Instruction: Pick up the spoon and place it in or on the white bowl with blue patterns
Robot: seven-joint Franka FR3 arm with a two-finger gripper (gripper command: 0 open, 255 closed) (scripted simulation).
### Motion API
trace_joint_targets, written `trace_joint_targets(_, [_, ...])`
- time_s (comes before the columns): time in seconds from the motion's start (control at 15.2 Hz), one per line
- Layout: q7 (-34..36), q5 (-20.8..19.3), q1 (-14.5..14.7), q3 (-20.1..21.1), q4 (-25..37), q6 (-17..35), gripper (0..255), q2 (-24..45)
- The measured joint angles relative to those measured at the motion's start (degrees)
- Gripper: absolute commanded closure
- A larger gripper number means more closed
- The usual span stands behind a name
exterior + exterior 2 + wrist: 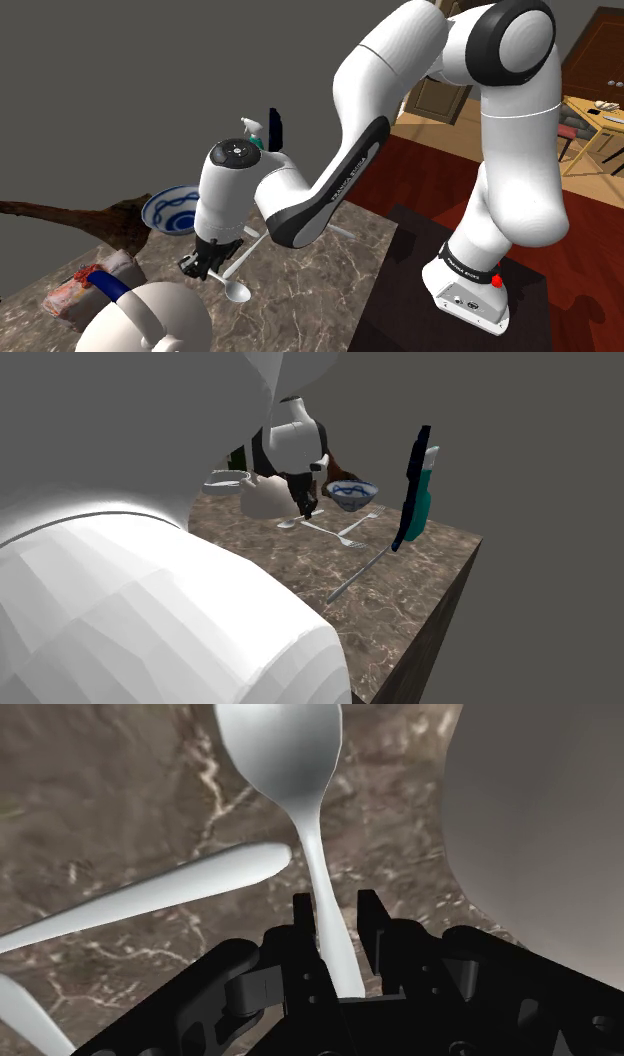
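While the jaws are open around the handle of the spoon (pixel 318 854), its long axis runs straight out from between them, scoop end farthest from the hand. In the shoulder view it slants down from the jaws across the tabletop (pixel 425 587). The scoop still rests on the surface. The bowl (pixel 168 212) stands near, up and to that view's left of the jaws, and its right rim is cut off by the hand. The carry, I judge, must go that way, with the scoop leading or swung round over the rim. A second utensil (pixel 150 894) lies just beside the spoon's neck, apart from it. A white kettle (pixel 140 318) bulks close on the other side. In the second exterior view the arm hides much of the tabletop, and the jaws themselves are too small to read there
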Motion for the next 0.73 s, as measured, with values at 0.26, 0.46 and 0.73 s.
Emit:
trace_joint_targets(0.26, [0.1,0.0,0.0,0.0,-0.1,0.1,255,0.0])
trace_joint_targets(0.46, [0.1,-0.1,0.1,0.0,-0.1,0.0,255,0.0])
trace_joint_targets(0.73, [-1.4,1.9,-1.0,1.4,-0.3,-1.5,255,-1.8])
